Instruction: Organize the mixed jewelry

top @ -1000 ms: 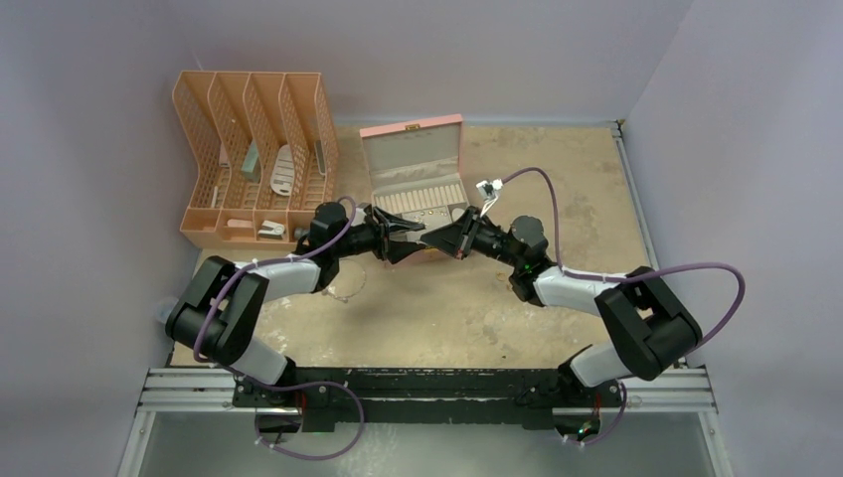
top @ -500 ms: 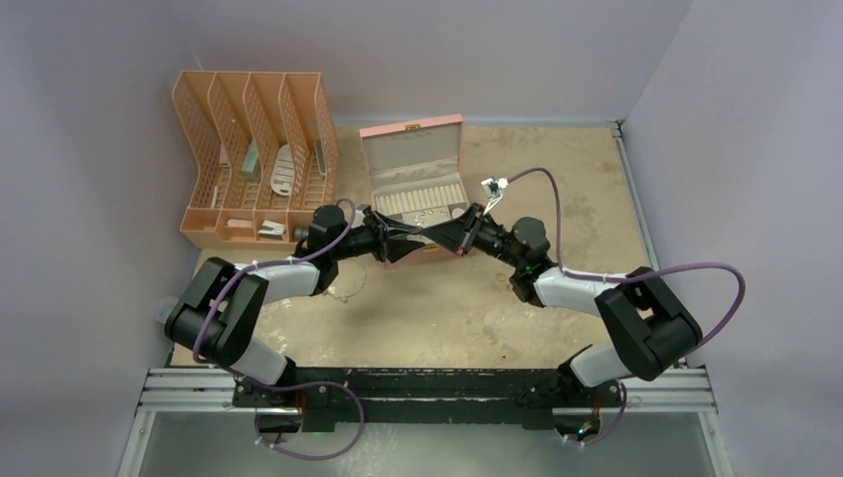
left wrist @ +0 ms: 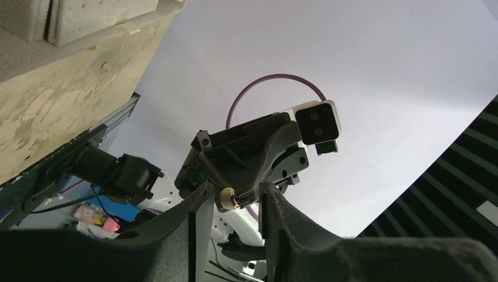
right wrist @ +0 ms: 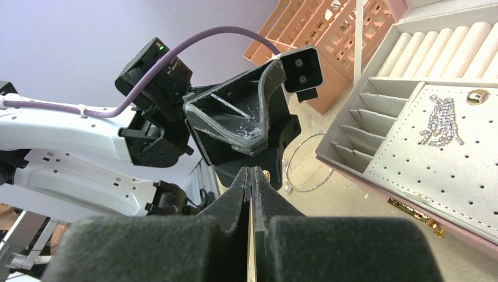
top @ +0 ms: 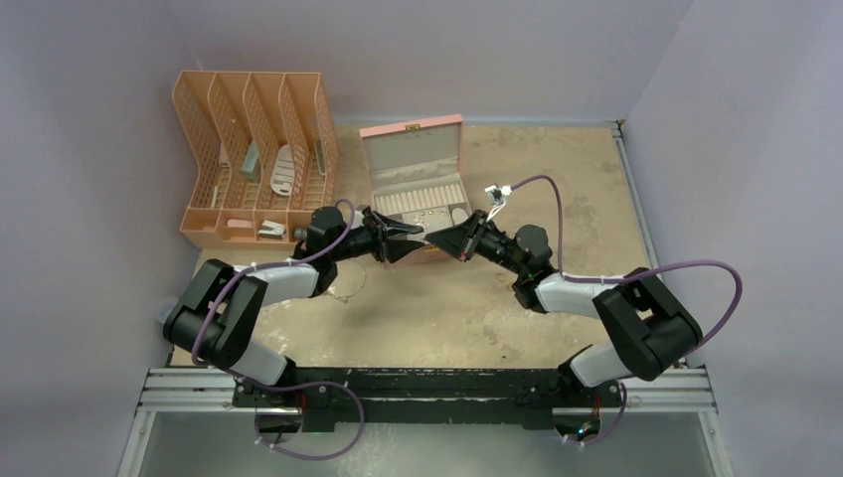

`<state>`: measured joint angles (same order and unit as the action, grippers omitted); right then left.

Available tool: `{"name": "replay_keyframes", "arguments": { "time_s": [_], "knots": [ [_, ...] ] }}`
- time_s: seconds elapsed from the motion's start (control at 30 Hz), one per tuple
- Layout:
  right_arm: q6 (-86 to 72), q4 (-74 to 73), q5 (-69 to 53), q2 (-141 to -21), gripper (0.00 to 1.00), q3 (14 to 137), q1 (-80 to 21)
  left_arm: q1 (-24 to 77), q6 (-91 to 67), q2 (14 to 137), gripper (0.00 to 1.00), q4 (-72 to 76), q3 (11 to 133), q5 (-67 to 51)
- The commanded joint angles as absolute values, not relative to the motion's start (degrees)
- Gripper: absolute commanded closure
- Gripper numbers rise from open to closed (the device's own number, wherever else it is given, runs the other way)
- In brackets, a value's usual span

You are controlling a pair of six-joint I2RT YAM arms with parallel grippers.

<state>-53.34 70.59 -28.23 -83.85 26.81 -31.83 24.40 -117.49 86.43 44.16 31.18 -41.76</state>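
Note:
My two grippers meet just in front of the pink jewelry box (top: 413,129). My right gripper (right wrist: 251,170) is shut, and a small gold ring (right wrist: 267,174) is pinched at its tip. In the left wrist view that ring (left wrist: 226,198) sits between the fingers of my left gripper (left wrist: 232,191), which is open around it without closing. In the top view the left gripper (top: 410,237) and the right gripper (top: 437,241) are tip to tip. The thin silver loop (right wrist: 288,187) (top: 338,295) lies on the table beside the box, near my left forearm.
The box tray (right wrist: 423,170) holds a sparkly piece (right wrist: 439,120) and a gold piece (right wrist: 477,97), with ring rolls behind. An orange file organizer (top: 253,149) stands at the back left. Walls close in the left, back and right sides.
The grippers stay tip to tip in front of the box. The right wrist has shifted slightly to the right; the left arm has barely moved.

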Motion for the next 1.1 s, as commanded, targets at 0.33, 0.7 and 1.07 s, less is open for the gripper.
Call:
{"name": "replay_keyframes", "arguments": {
  "time_s": [0.33,0.7,1.07],
  "knots": [
    [-53.60,80.76,-27.11,-83.78,1.00,26.65,-32.00,24.59,-119.00,84.03,0.57,48.05,31.07,-42.24],
    [-54.26,86.30,-28.75,-87.43,1.00,25.44,-32.04,24.60,-119.64,83.68,0.64,48.43,31.03,-42.67],
    [-55.38,88.22,-28.78,-89.12,1.00,25.69,-32.00,24.59,-119.84,83.82,0.69,49.04,30.50,-42.82]
  ]
}}
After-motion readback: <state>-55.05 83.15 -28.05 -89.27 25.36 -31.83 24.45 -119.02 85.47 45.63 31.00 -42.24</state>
